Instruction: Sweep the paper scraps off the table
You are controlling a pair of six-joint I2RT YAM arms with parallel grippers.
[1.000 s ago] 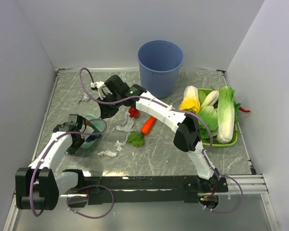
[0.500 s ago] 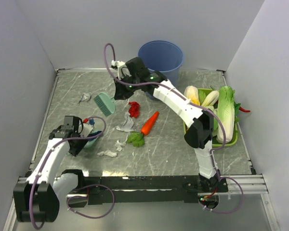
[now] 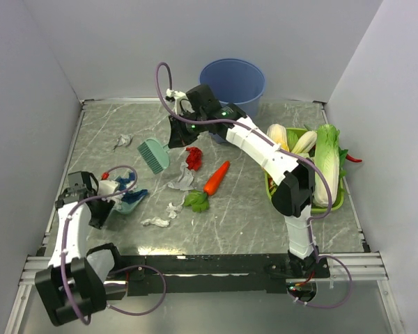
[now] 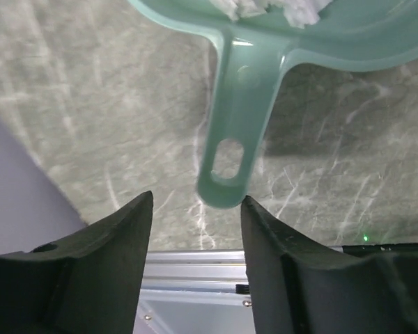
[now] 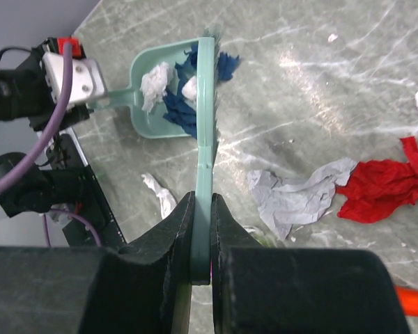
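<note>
My right gripper (image 3: 175, 133) is shut on the handle of the teal brush (image 3: 153, 154), held above the table (image 3: 97, 132); it also shows in the right wrist view (image 5: 202, 198). The teal dustpan (image 3: 130, 200) lies at the left with blue and white paper scraps (image 5: 177, 87) in it. My left gripper (image 3: 97, 193) is open, and the dustpan handle (image 4: 230, 153) ends just at its fingertips (image 4: 143, 209), untouched. Loose scraps lie on the table: red (image 3: 193, 157), grey (image 3: 182, 182), two white ones (image 3: 173, 209) (image 3: 155, 222), and a grey one at the back left (image 3: 122, 141).
An orange carrot (image 3: 216, 178) with green leaves (image 3: 196, 201) lies among the scraps. A blue bucket (image 3: 232, 87) stands at the back. A green tray (image 3: 338, 202) of vegetables sits at the right. The table's metal rim (image 4: 195, 257) lies just left of the left gripper.
My right gripper lifted the brush away from the dustpan and carried it back toward the bucket. My left gripper opened wider at the dustpan handle.
</note>
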